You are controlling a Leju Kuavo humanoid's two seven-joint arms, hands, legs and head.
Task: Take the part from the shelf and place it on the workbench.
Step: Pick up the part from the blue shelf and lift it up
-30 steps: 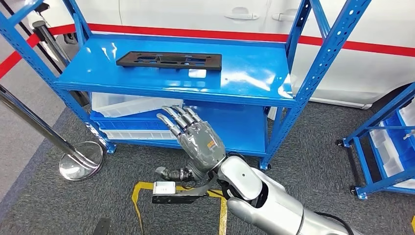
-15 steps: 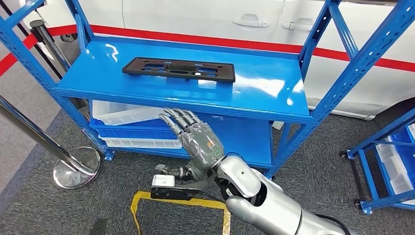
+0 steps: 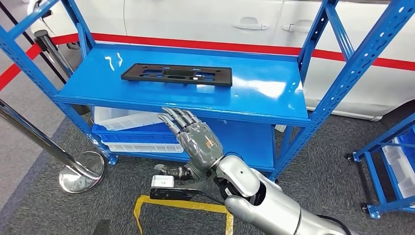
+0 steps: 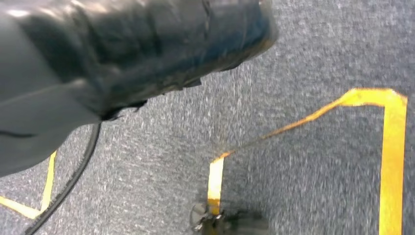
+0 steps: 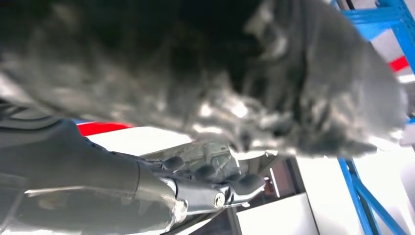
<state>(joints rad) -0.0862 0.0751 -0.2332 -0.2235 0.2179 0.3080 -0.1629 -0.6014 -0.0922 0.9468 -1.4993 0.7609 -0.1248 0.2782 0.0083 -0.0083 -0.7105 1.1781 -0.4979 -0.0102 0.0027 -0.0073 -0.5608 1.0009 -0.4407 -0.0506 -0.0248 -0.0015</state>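
A flat black part (image 3: 176, 75) with slot cutouts lies lengthwise on the blue shelf (image 3: 254, 95), upper centre of the frame.

1. A white car body (image 3: 205, 19) stands behind the rack, with two door handles (image 3: 248, 22) showing and a red stripe (image 3: 195, 44) running along its lower side.
2. A chrome stanchion post (image 3: 34, 134) leans across the left of the head view, ending in a round, shiny base (image 3: 81, 171) on the floor.
3. White plastic bins (image 3: 127, 120) sit on the lower level, with a blue bin between them.
4. Grey carpet (image 3: 323, 161) covers the floor, marked with yellow tape (image 3: 181, 203) in a squared outline.
5. A second blue rack (image 3: 386, 156) stands at the right edge, holding white trays.
6. A black cable (image 4: 73, 176) lies on the carpet in the left wrist view.
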